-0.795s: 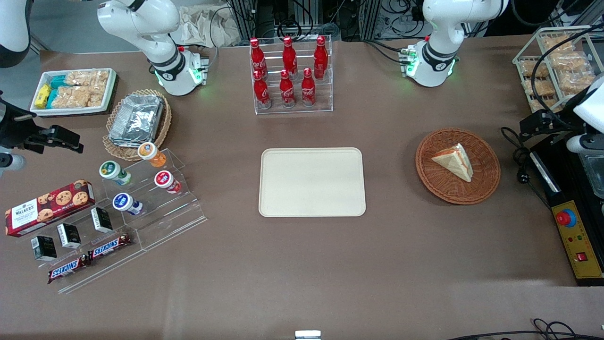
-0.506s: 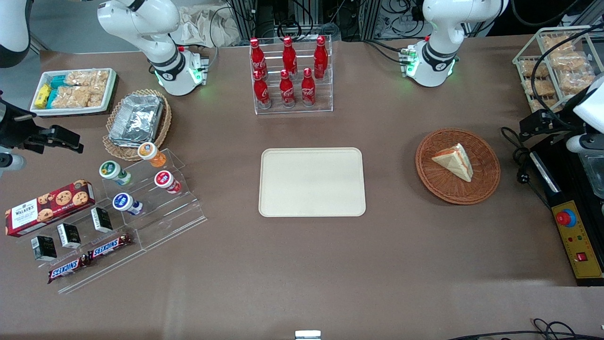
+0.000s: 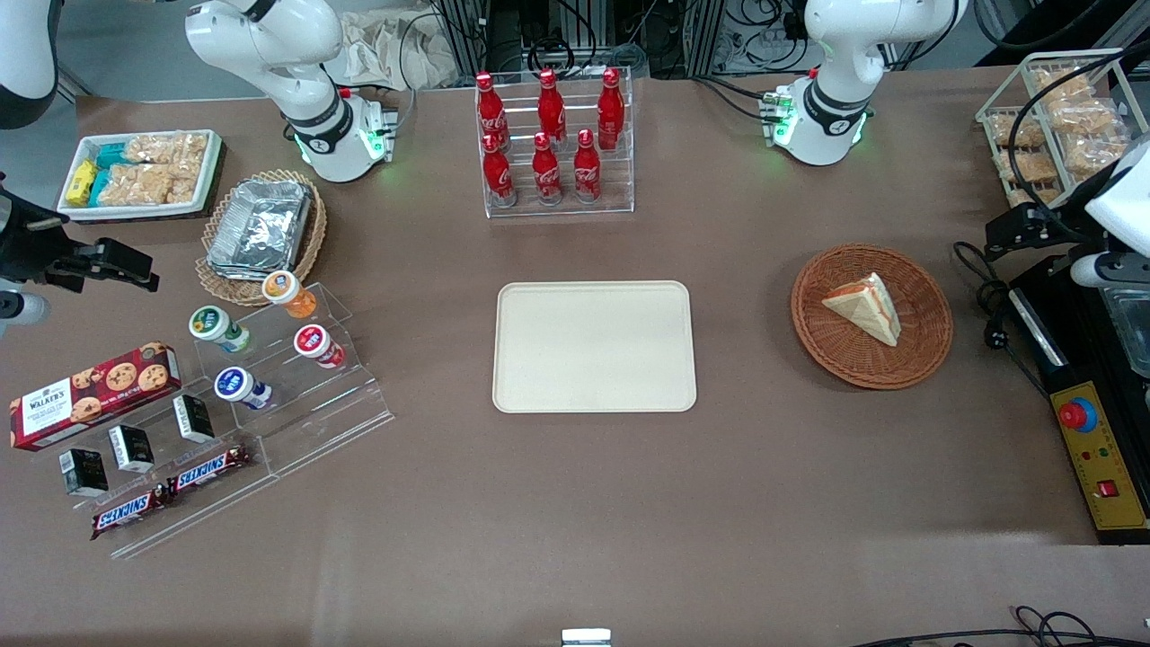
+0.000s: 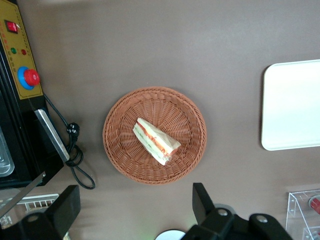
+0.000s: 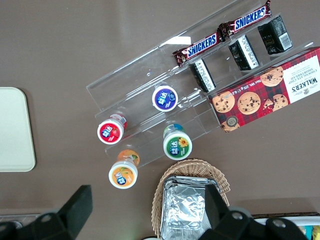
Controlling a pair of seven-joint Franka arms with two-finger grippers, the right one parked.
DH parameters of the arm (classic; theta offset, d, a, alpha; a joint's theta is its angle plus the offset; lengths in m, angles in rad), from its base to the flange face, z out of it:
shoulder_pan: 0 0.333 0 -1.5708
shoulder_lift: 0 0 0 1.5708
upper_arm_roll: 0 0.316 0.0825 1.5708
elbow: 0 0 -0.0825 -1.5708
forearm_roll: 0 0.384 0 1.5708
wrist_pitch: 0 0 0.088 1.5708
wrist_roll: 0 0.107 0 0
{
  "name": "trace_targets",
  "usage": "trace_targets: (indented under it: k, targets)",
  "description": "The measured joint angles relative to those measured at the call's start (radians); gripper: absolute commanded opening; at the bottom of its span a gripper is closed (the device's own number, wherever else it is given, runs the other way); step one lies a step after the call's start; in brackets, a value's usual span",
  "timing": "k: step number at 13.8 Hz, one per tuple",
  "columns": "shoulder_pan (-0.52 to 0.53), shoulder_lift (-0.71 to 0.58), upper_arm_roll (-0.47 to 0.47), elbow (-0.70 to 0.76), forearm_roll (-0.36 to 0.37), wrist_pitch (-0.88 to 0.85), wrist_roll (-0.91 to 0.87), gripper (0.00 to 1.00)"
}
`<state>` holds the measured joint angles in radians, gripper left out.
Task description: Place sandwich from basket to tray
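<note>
The sandwich [image 3: 864,307] [image 4: 155,141], a white-bread wedge with red-orange and green filling along its edge, lies in the round reddish-brown basket [image 3: 835,346] [image 4: 125,150]. The cream tray [image 3: 593,346] [image 4: 292,105] sits bare at mid-table, about half a basket's width from the basket toward the parked arm's end. My gripper [image 3: 1020,232] [image 4: 134,205] hangs above the table at the working arm's end, beside the basket and apart from it. Its fingers [image 4: 67,206] are spread wide open, with only bare table between them.
A black control box with a red stop button [image 3: 1078,413] and a coiled cable [image 3: 988,296] lie close to the basket. A wire rack of snack packets [image 3: 1051,126] stands near my arm. Cola bottles [image 3: 548,144] stand farther from the camera than the tray. Snack displays [image 3: 269,359] fill the parked arm's end.
My gripper has shifted slightly away from the front camera. The sandwich, basket and tray have not moved.
</note>
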<state>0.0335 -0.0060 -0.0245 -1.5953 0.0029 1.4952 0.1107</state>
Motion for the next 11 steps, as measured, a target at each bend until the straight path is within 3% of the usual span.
trace_targets:
  k: [5,11]
  targets:
    - [-0.001,-0.075,-0.009,-0.105,0.000,0.008,-0.029,1.00]
    - [0.001,-0.258,-0.016,-0.508,-0.003,0.261,-0.193,1.00]
